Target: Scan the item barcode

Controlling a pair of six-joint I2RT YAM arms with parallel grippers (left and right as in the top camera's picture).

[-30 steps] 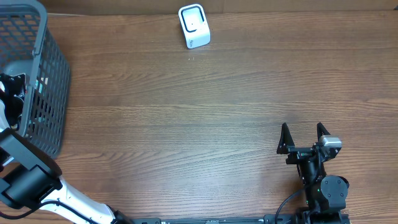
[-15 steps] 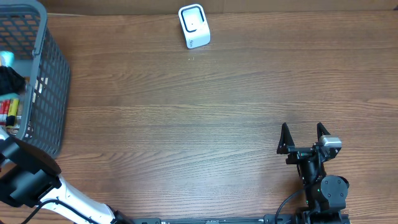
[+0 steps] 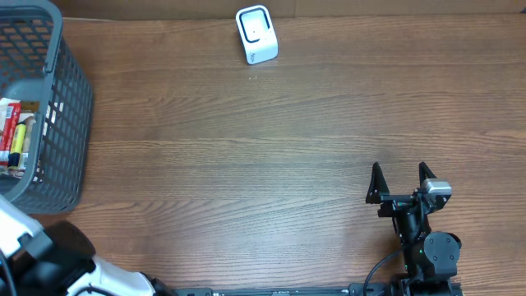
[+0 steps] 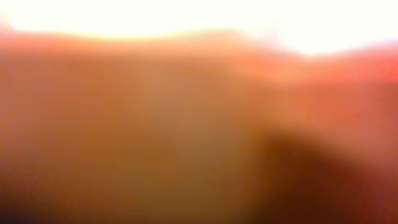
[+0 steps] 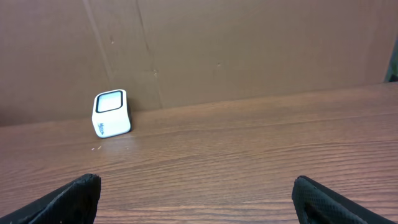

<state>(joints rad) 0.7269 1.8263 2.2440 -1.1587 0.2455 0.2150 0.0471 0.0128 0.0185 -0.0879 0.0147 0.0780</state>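
A white scanner (image 3: 256, 34) and a grey mesh basket (image 3: 67, 107) stand well apart on the wooden table (image 3: 246, 164).

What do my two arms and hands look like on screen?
The right arm is black all over, with a black cable looping at its base and a small grey camera box at the wrist; the right hand has two black pointed fingers. The left arm has white shells and a black joint; the left hand is out of view.

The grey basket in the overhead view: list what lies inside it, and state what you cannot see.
Inside the grey basket, a yellow item and a red-and-white item show near the left edge. The rest is cut off by the frame.
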